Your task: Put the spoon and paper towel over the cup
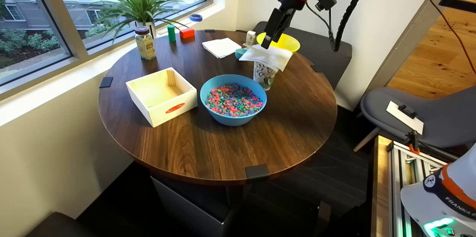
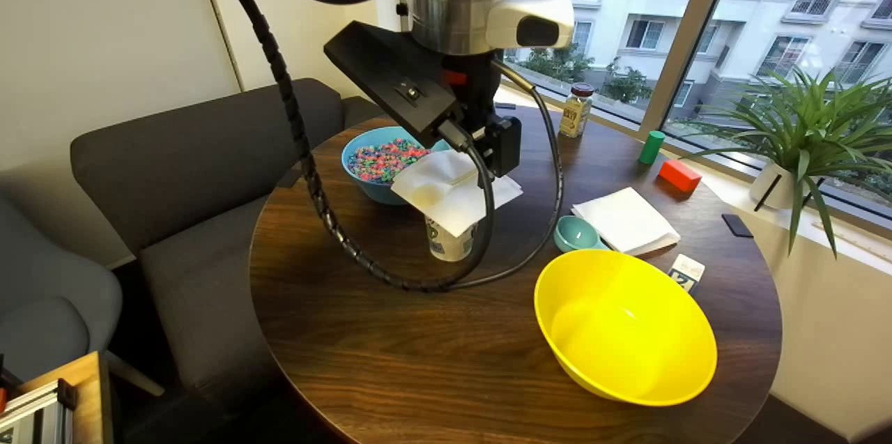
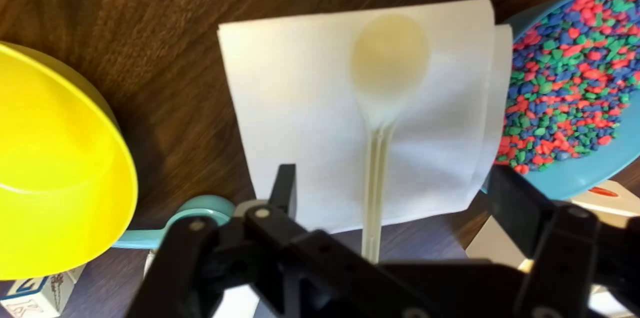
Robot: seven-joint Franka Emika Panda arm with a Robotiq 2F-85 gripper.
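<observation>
Well, left in the wrist view stands a yellow bowl (image 3: 60,133); the spoon (image 3: 380,136) lies near-to-far, handle near, on the paper towel (image 3: 300,108) over the cup (image 1: 263,75), gripper (image 3: 392,190) spread apart; right, a blue bowl (image 3: 600,168) holds coloured bits (image 3: 565,83).

Spoon (image 3: 378,143): plastic from where I stand; smooth, ridged lower down the wrist view.
Paper towel (image 3: 310,113): thin matt paper.
Cup (image 1: 264,76): smooth printed paper.
Yellow bowl (image 2: 627,332), lower right of an exterior view: smooth plastic, glossy.
Table (image 2: 390,353): wood-grained, low sheen.
Box (image 1: 163,112): wood, matt.
Granules (image 3: 575,83), right of the wrist view: rough.
</observation>
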